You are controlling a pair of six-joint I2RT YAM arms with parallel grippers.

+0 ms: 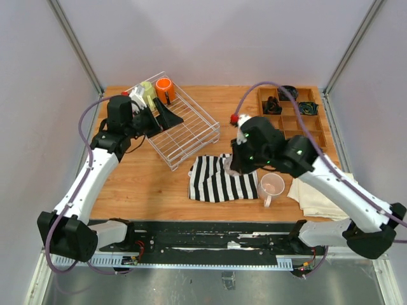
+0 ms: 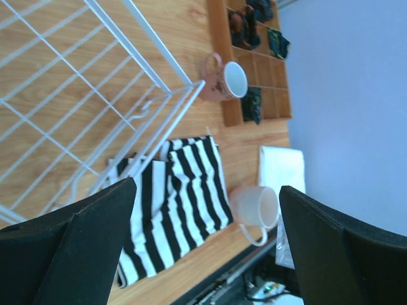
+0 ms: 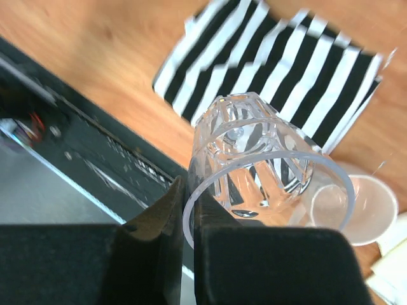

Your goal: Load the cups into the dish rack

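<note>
While left jaws gape empty over the wire rack (image 1: 189,131), right jaws pinch a faceted clear tumbler (image 3: 254,159) at the rim.

Dish rack (image 1: 191,136): near-right grid open from above. Its far-left corner is taken by orange mug (image 1: 165,89), yellow-green mug (image 1: 147,94) and left gripper (image 1: 170,117), jaws wide.
Surface (image 1: 146,184), near left: bare wood, open passage.
Centre near: striped cloth (image 1: 213,181), lying flat. Right gripper (image 1: 234,162) above it, clamped on clear tumbler (image 3: 267,165).
Right: pale pink mug (image 1: 272,186), beige cloth (image 1: 315,197) and wooden tray (image 1: 296,117) crowd the lane.
</note>
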